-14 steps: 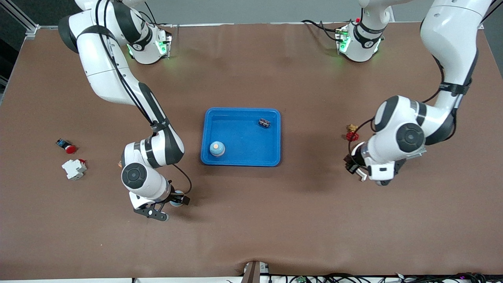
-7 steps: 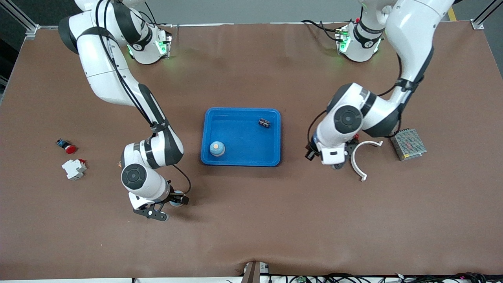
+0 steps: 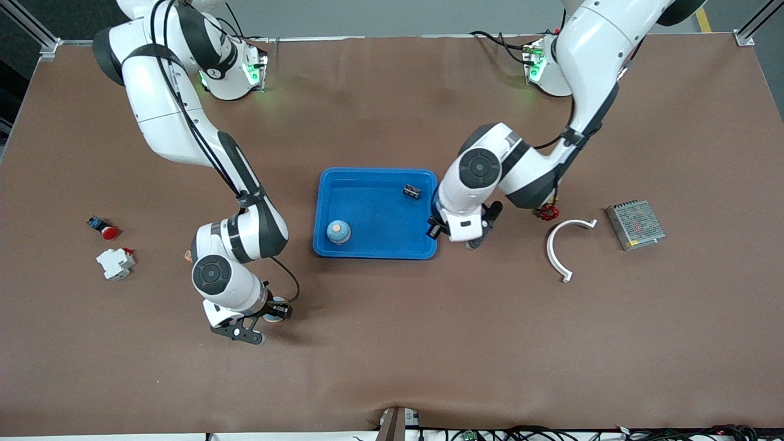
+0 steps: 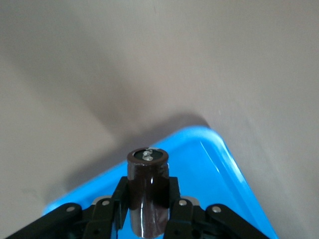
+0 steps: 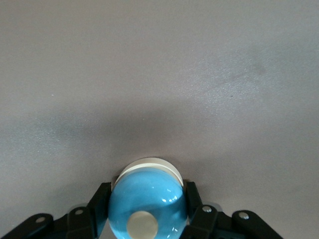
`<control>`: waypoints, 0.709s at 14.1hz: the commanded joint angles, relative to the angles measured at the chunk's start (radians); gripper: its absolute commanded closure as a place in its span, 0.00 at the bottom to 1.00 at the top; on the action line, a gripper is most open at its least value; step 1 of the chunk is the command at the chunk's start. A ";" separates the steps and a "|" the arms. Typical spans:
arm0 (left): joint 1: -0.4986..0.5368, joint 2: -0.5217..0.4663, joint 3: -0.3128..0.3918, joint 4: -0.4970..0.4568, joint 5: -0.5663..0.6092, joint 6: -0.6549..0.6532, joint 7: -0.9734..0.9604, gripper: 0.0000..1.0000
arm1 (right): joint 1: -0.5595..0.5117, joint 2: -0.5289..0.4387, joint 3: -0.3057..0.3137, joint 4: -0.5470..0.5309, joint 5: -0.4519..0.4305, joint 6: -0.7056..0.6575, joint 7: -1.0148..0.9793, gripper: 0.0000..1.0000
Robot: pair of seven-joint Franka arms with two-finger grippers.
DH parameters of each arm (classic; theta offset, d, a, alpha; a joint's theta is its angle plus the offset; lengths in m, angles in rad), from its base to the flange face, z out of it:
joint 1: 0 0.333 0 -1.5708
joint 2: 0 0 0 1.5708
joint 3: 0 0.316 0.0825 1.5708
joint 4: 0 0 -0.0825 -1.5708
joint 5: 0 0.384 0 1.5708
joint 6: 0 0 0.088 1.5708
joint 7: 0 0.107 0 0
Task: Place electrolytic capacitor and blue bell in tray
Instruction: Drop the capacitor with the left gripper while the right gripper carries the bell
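Observation:
The bright-blue tray (image 3: 380, 211) lies mid-table. In it sit a blue bell (image 3: 338, 231) and a small dark part (image 3: 412, 192). My left gripper (image 3: 436, 228) is over the tray's rim at the left arm's end. It is shut on a dark brown electrolytic capacitor (image 4: 148, 186), held upright, with a tray corner (image 4: 219, 169) below. My right gripper (image 3: 277, 310) is low over bare table, off the tray toward the right arm's end. It is shut on a second blue bell (image 5: 147, 201) with a white base.
A red push button (image 3: 104, 228) and a white breaker (image 3: 115, 263) lie toward the right arm's end. A red valve piece (image 3: 549, 212), a white curved clip (image 3: 560, 248) and a grey power supply (image 3: 635, 224) lie toward the left arm's end.
My left arm has swung from beside the white clip across to the tray's rim, carrying the capacitor. My right gripper has barely shifted with its bell.

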 commanded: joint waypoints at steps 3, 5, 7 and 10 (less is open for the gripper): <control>-0.153 0.137 0.084 0.152 0.066 0.010 -0.172 1.00 | -0.029 -0.026 0.011 0.016 -0.012 -0.049 -0.010 1.00; -0.218 0.177 0.133 0.180 0.066 0.042 -0.198 1.00 | -0.031 -0.059 0.014 0.023 -0.005 -0.159 -0.016 1.00; -0.259 0.203 0.170 0.180 0.066 0.096 -0.218 1.00 | -0.029 -0.123 0.019 0.017 0.004 -0.274 -0.010 1.00; -0.266 0.230 0.173 0.180 0.066 0.119 -0.215 0.76 | -0.023 -0.250 0.027 -0.074 0.074 -0.346 0.002 1.00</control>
